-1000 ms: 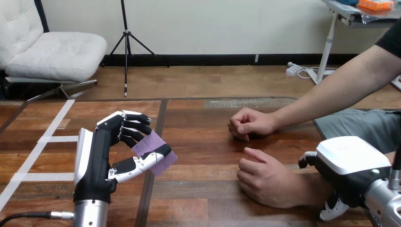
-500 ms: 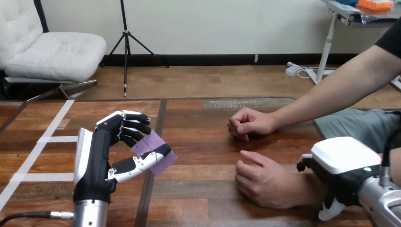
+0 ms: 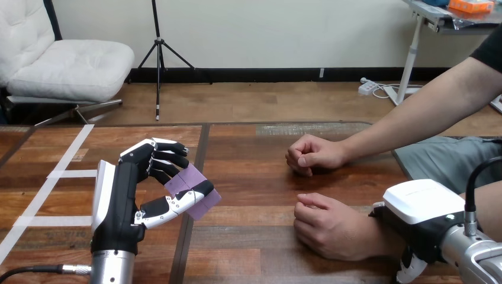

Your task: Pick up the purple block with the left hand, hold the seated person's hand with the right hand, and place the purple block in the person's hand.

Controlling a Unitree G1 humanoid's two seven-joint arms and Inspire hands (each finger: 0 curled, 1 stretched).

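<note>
At the lower right we cannot tell whether the right hand grips the wrist of the person's lower hand, and the left hand covers part of the purple block.

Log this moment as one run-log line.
left hand: holds purple block | right hand: over person's wrist, grip unclear | person's near hand: palm down | handover: pending

At lower left we have our left hand over the table, with the block lodged between its thumb and fingers, on its right side. Right of centre, 2 hands rest on the table: the person's far hand behind, the person's near hand just below it in frame. At lower right, our right hand lies over the near hand's wrist.
</note>
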